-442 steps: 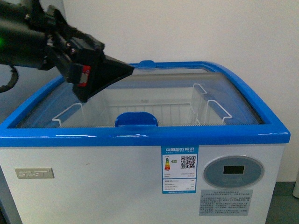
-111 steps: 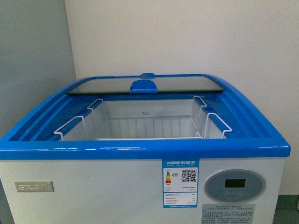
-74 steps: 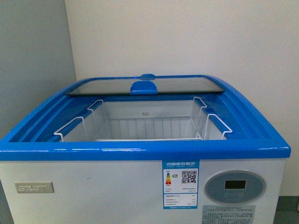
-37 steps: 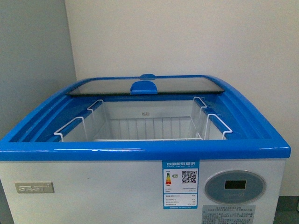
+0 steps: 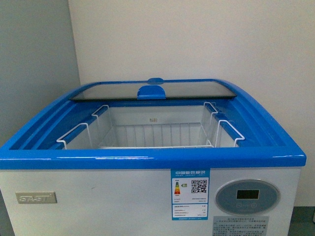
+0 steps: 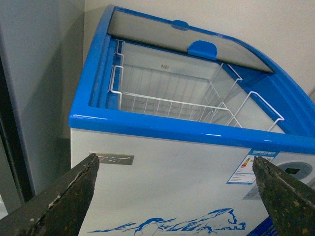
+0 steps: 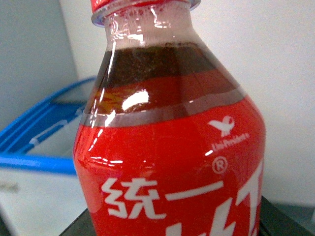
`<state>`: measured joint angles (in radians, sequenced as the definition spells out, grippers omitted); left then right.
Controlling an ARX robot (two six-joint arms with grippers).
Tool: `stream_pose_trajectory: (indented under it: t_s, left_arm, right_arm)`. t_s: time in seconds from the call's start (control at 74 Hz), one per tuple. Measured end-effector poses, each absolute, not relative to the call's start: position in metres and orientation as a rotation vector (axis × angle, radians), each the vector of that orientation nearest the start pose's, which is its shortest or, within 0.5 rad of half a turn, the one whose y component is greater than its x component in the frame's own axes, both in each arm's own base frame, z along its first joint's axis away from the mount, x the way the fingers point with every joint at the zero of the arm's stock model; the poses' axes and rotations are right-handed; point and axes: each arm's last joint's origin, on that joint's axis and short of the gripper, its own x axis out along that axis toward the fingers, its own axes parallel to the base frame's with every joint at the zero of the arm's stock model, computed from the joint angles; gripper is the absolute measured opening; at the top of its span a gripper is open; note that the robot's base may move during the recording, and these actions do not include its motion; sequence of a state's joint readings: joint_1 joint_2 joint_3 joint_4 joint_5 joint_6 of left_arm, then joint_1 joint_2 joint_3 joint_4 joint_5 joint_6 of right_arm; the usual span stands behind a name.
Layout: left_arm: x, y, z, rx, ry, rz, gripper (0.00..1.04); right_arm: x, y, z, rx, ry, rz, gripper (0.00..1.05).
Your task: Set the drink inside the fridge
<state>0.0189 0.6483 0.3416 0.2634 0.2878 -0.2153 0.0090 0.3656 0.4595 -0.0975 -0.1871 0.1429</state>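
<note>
Blue all over on this one lol. Looking straight at the fridge (image 5: 147, 160) and seeing its glass lid (image 5: 147, 90) sitting slid to the back, leaving the white wire basket (image 5: 74, 132) inside wide open and, going by the front view, holding nothing. So calling the opening part done.

Finding the drink (image 7: 172, 172) only in the right wrist view, filling nearly the whole picture, standing upright, red cap (image 7: 128, 4) poking past the edge. Reckoning on the right gripper (image 7: 170, 231) clamping it low down, judging from the dark bits showing on both sides of its base, though not actually seeing the fingertips. Spotting a corner of the blue rim (image 7: 39, 162) off behind it, so guessing at it hanging near the fridge but not over the opening yet.

Seeing the left gripper (image 6: 175, 164) spread wide with nothing between its fingers (image 6: 64, 206), hovering in front of the fridge's front wall, off toward one corner.

Leaving: carrying the drink over the rim, lowering it into the basket, letting go. Possibly sliding the lid shut afterwards too, not being told either way.
</note>
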Motion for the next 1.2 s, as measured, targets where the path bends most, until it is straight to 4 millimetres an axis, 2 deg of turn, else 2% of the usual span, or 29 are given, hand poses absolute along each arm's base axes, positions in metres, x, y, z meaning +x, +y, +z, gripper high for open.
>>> stream_pose_trajectory:
  t_s: [0.054, 0.257, 0.311, 0.459, 0.689, 0.784, 0.892, 1.203]
  left_arm:
    - [0.157, -0.005, 0.242, -0.221, 0.072, -0.263, 0.97]
    - [0.157, -0.005, 0.242, -0.221, 0.072, -0.263, 0.97]
    - [0.157, -0.005, 0.242, -0.221, 0.072, -0.263, 0.97]
    - [0.157, -0.005, 0.242, -0.221, 0.072, -0.263, 0.97]
    - [0.157, -0.005, 0.242, -0.221, 0.072, -0.263, 0.97]
    - [0.157, -0.005, 0.242, -0.221, 0.072, -0.263, 0.97]
    - [0.157, -0.005, 0.242, -0.221, 0.072, -0.263, 0.97]
    - [0.157, -0.005, 0.242, -0.221, 0.071, -0.263, 0.97]
  right_arm:
    - [0.116, 0.005, 0.284, 0.163, 0.056, 0.220, 0.42]
    - [0.162, -0.005, 0.332, 0.142, 0.049, 0.279, 0.42]
    - [0.184, -0.007, 0.346, 0.110, 0.071, 0.324, 0.42]
    - [0.231, -0.007, 0.366, 0.044, 0.128, 0.447, 0.42]
    - [0.304, -0.010, 0.396, -0.057, 0.134, 0.530, 0.42]
    - [0.329, -0.006, 0.399, -0.113, 0.130, 0.558, 0.42]
    - [0.353, 0.008, 0.394, -0.196, 0.134, 0.614, 0.42]
    - [0.400, 0.085, 0.368, -0.492, 0.060, 0.786, 0.42]
